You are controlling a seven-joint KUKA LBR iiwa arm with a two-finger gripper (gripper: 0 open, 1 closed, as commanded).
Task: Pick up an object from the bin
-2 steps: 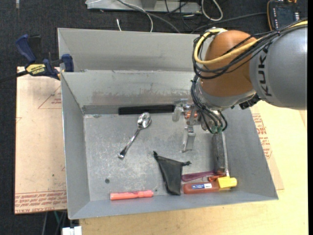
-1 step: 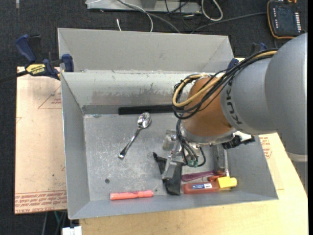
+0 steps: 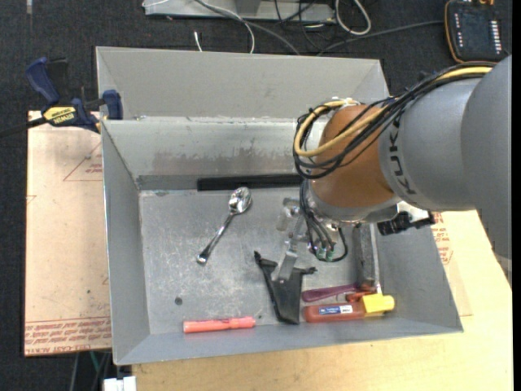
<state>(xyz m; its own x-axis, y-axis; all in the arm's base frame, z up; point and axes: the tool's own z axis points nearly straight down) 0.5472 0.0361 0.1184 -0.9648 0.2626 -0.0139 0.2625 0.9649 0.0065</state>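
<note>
Black bent piece [image 3: 283, 300]: a dark, angled object on the bin [image 3: 122, 243] floor, front and right of centre. One thin limb runs up and to the left; the thicker body points toward the front wall.

Camera view:
- The gripper [image 3: 291, 261] hangs at the upper end of this piece, touching it or just above it; contact cannot be confirmed. Whether the gripper is spread or closed cannot be told, as the wrist and its cables mask it. Nothing can be confirmed as grasped.
- Just beside the piece on its right lie a purple pen [image 3: 330, 293] and a red marker with a yellow cap [image 3: 346, 308], both near its lower end.
- An orange marker [image 3: 220, 325] lies along the front wall to the left, clear of the piece. A spoon [image 3: 221, 222] lies well apart toward the middle left.

Assessment: the step in hand appears to be settling onto the black piece for a grasp.
- Closing across the thick body rather than the thin limb should be sounder, since the limb looks likely to pivot or slip.
- The grip line should stay off the purple pen, which could be caught or dragged along.
- A straight vertical lift is advised, the front wall being near.
</note>
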